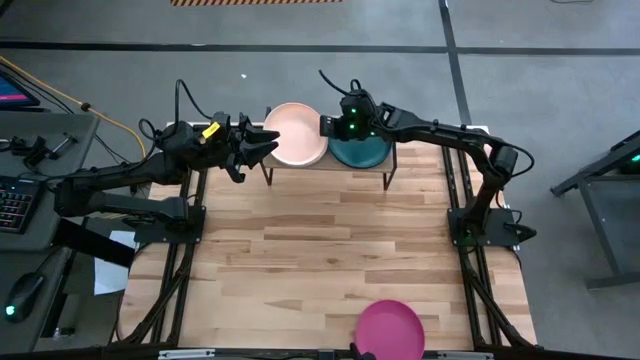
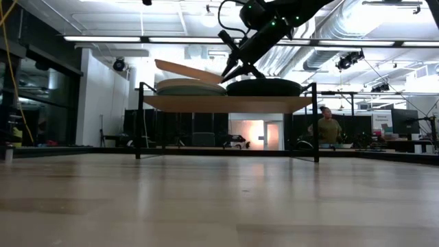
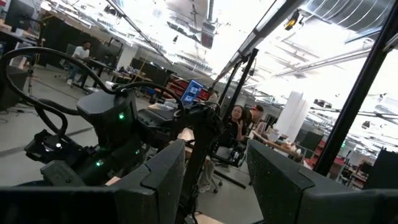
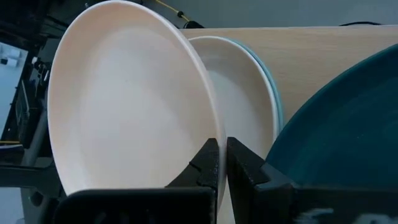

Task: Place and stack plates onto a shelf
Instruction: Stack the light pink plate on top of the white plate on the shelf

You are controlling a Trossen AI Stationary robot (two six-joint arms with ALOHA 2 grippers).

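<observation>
At the frame's top centre, the right gripper (image 1: 328, 127), clamped on the tilted peach plate (image 1: 296, 133), should lower it gently flat onto the stack; the left gripper (image 1: 262, 148) waits, fingers apart.

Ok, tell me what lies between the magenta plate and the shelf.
Only bare wooden tabletop between the round magenta plate and the shelf, per the high view.

Ceiling strip lights (image 2: 137, 38) lit the room brightly. The left wrist view was glared out above, perhaps overexposed. The near tabletop (image 2: 219, 206) looked blurred.
</observation>
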